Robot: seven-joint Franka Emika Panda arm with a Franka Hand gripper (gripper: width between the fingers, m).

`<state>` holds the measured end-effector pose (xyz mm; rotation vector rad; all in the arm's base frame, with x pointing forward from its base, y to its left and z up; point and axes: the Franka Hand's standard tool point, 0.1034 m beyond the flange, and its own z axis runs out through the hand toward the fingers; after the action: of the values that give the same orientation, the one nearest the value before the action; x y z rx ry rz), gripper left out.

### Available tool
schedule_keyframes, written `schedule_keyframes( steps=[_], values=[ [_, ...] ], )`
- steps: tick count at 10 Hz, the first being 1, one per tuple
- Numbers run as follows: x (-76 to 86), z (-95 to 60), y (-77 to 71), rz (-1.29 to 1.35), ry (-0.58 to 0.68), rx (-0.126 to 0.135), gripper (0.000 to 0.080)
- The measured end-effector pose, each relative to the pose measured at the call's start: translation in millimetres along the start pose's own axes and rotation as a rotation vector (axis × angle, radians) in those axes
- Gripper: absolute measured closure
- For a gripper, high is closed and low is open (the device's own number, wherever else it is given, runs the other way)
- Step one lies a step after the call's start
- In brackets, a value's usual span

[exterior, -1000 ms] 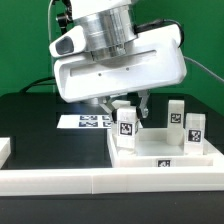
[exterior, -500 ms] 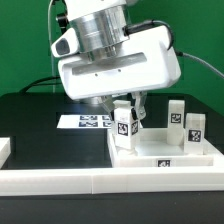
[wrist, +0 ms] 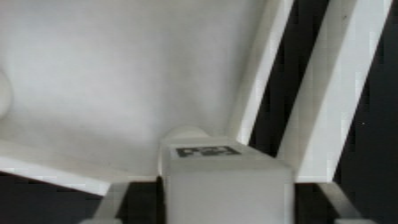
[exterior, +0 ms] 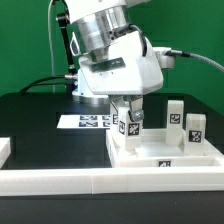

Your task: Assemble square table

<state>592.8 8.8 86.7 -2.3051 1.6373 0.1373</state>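
While clamped on a leg [exterior: 128,119], the gripper [exterior: 128,108] hung over the tabletop's left corner in the exterior view. Jaws pinched the leg, tilted, tag [wrist: 208,152] facing the wrist view. Two more legs [exterior: 176,112] stood at the far rim. Looked like leg-mounting step. Next probably: square up, seat, screw in.
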Motion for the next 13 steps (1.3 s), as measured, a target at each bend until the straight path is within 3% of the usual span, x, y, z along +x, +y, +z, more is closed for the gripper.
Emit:
schedule_keyframes(
  steps=[3,5,6,7,8,9,10,13],
  values=[
    [-6.6,2.1,-2.3,0.304,-0.026,0.015,0.0497],
    [-7.1,2.3,-2.5,0.303,-0.030,0.017,0.0497],
    [-7.2,2.3,-2.5,0.276,-0.030,0.017,0.0442],
    [-7.2,2.3,-2.5,0.236,-0.029,0.018,0.0253],
    [-4.7,1.1,-2.6,0.162,-0.027,0.020,0.0182],
    [-7.7,-0.8,-2.9,0.029,-0.049,-0.023,0.0182],
    [-6.1,-1.2,-5.6,-0.051,-0.045,-0.011,0.0156],
    [-6.3,-0.6,-4.9,-0.256,-0.047,-0.008,0.0150]
  ],
)
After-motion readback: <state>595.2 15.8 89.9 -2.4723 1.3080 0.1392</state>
